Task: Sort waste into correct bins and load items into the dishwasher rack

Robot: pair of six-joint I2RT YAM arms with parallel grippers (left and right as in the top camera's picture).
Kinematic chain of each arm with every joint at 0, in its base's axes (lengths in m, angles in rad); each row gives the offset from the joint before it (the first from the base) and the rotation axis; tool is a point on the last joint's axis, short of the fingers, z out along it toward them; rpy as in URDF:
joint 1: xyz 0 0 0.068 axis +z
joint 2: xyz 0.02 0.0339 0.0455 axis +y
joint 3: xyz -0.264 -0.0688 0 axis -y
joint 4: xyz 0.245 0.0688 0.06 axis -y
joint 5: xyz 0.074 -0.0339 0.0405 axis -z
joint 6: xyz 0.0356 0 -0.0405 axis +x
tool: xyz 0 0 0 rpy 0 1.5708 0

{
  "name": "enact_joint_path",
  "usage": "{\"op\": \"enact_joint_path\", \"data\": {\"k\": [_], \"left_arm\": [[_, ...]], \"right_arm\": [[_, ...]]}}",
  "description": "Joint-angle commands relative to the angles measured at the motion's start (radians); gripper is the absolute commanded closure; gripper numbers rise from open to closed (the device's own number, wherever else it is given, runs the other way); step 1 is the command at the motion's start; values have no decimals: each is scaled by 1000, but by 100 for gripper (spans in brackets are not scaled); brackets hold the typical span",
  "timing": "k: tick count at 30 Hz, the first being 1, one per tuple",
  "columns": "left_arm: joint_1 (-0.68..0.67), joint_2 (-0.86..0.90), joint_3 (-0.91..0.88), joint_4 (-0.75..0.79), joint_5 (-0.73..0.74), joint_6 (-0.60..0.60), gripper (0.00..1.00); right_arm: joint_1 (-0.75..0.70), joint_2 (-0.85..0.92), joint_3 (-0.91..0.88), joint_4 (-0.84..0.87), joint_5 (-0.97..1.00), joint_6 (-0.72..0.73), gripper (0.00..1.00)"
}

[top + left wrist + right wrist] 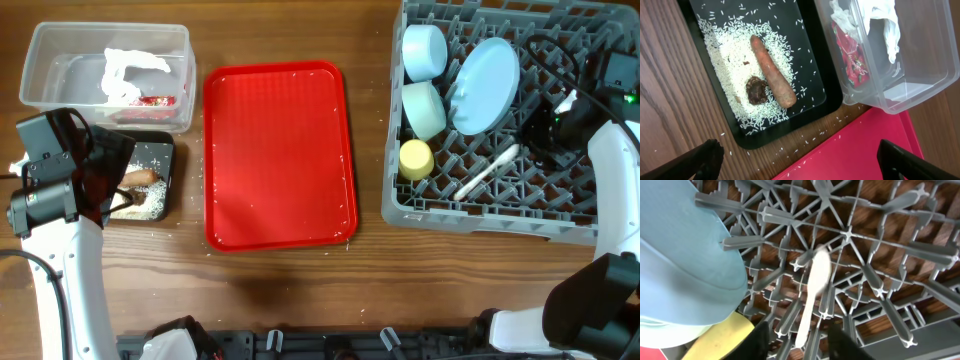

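White spoon [815,280] lies in the dishwasher rack [480,222] beside the yellow cup [415,158]; our right end effector [801,340] above it and left end effector [797,150] hang released. We judge loading finished; next, withdraw upward without snagging it

red serving tray [275,150] | grey lattice rack [480,221] | pale-blue plate [487,85] | yellow cup [415,158] | black bin [826,80]
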Motion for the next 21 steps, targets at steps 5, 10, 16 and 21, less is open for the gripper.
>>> {"op": "enact_joint_path", "data": {"k": [5, 10, 16, 21], "left_arm": [[-4, -3, 16, 0, 5, 8, 0], [-4, -3, 16, 0, 5, 8, 0], [-4, -3, 16, 0, 5, 8, 0], [-4, -3, 16, 0, 5, 8, 0]], "right_arm": [[50, -287, 141, -138, -164, -249, 36], [273, -550, 157, -167, -302, -251, 0], [290, -636, 157, -187, -303, -87, 0], [292, -632, 106, -91, -202, -95, 0]]}}
